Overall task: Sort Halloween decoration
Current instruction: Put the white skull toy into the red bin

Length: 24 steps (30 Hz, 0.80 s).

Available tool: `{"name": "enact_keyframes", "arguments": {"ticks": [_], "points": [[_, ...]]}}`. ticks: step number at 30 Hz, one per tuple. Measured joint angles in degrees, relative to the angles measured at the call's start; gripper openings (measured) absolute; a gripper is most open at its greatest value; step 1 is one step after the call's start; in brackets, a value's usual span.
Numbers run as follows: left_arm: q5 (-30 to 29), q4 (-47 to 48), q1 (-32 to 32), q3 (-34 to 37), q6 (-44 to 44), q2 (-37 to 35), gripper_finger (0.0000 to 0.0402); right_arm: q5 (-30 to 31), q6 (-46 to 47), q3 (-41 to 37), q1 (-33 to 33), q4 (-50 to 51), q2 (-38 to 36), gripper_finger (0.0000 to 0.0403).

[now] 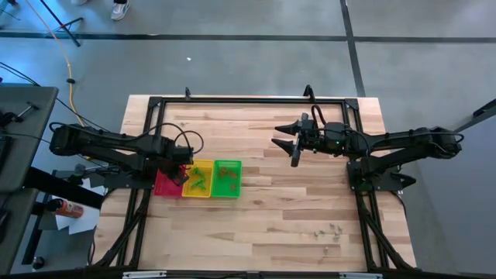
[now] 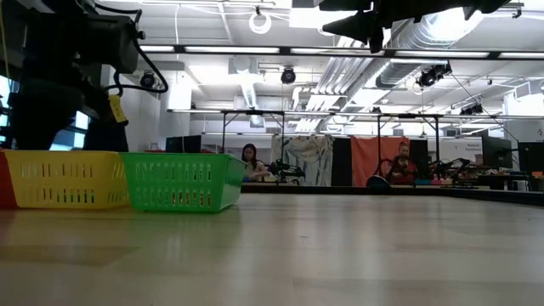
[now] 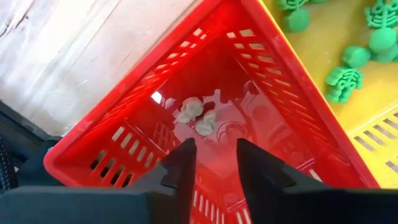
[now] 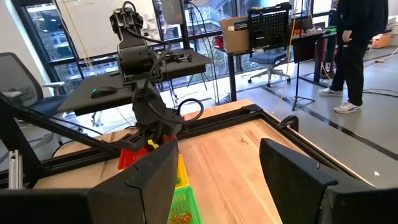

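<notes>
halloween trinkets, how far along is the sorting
Partly done. Green trinkets lie in the yellow tray, more in the green tray. The left gripper, open over the red tray, has pale trinkets beneath it. A few trinkets remain on the table. The right gripper waits open.

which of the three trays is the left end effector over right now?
The red tray, at the row's end on the left arm's side. The left end effector hangs above pale trinkets inside it; yellow and green sit beyond.

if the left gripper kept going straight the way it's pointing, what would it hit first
Probably the pale grey trinkets lying on the floor of the red tray. The left gripper points down into that tray with its fingers apart, and the trinkets sit just ahead of the tips, though depth is hard to judge.
</notes>
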<state>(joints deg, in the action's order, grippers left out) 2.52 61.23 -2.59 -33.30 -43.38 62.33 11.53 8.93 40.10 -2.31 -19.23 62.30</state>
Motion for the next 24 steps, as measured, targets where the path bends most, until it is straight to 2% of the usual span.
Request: {"name": "enact_keyframes", "arguments": {"ticks": [6, 9, 13, 16, 19, 22, 24], "points": [[1.85, -0.02, 0.00, -1.95, -1.93, -0.09, 0.0146, 0.00, -0.02, 0.00, 0.00, -0.04, 0.00, 0.0222], [1.92, -0.81, -0.02, -5.94, 0.26, -0.88, 0.0154, -0.02, -0.02, 0.00, 0.00, -0.29, 0.01, 0.0222], [0.22, -6.63, -1.18, -13.47, 6.63, -2.63, 0.0156, -0.02, -0.02, 0.00, 0.00, -0.30, 0.01, 0.0222], [-4.39, -17.49, -2.10, -17.94, 14.14, -4.08, 0.0156, -0.02, -0.01, 0.00, 0.00, -0.35, 0.00, 0.0222], [-9.17, -34.03, -3.23, -18.93, 25.28, -5.33, 0.0156, -0.02, 0.42, 0.00, 0.00, -0.83, 0.02, 0.0222], [-9.89, -47.35, -5.83, -18.91, 36.16, -4.54, 0.0156, -0.02, 1.80, 0.00, 0.00, -1.74, 0.02, 0.0222], [-9.28, -53.65, -7.86, -18.91, 37.79, -3.09, 0.0156, -0.04, 2.59, 0.00, 0.01, -2.02, 0.00, 0.0222]]}}
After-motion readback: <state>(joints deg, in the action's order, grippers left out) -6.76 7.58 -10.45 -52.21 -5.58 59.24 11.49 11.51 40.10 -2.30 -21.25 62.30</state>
